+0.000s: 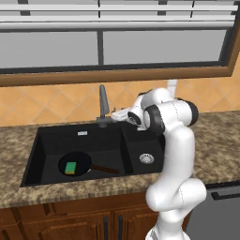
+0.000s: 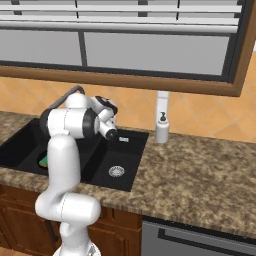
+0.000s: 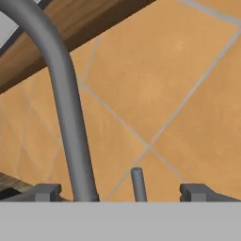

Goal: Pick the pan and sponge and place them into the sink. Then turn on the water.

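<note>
Pan (image 1: 75, 163) on the floor of the sink's (image 1: 42, 140) wide basin, handle pointing toward the divider; sponge (image 1: 71, 168) resting inside the pan. Gripper (image 3: 121, 192) held at the back of the sink beside the tap (image 1: 103, 104), well above and behind the pan and sponge. Fingers (image 3: 47, 191) spread apart and holding nothing; the tap's thin upright lever (image 3: 138, 184) stands between them, and the curved spout rises just inside the one nearer the window frame. Soap bottle (image 2: 162, 127) on the counter (image 2: 200, 165), past the narrow basin.
</note>
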Tool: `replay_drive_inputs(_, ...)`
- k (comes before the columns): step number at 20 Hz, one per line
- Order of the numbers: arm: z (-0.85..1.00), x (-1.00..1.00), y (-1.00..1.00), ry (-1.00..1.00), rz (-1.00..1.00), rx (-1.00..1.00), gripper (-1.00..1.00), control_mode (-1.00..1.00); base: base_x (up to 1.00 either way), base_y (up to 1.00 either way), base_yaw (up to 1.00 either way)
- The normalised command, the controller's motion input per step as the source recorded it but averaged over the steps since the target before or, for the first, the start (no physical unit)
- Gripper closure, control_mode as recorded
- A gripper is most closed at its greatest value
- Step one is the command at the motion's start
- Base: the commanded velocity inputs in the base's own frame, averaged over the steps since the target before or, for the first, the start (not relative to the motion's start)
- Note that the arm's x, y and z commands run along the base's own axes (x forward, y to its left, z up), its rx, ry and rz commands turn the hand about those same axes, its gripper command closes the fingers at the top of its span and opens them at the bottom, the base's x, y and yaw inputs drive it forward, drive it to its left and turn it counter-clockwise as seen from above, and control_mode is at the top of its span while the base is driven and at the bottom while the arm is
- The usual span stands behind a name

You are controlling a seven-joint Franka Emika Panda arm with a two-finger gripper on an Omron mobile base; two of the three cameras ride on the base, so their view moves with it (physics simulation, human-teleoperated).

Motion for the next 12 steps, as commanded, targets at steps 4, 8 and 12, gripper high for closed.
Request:
replay_drive_inputs(4,-0.2,0.25,0.03,0.0,0.0,0.0,-1.0,-1.0,0.0,0.0,0.0)
replay_drive_inputs(8,-0.2,0.31,0.02,-0.01,0.0,0.0,-1.0,-1.0,0.0,0.0,0.0)
replay_drive_inputs(12,-0.18,0.34,0.05,-0.03,0.0,0.0,-1.0,-1.0,0.0,0.0,0.0)
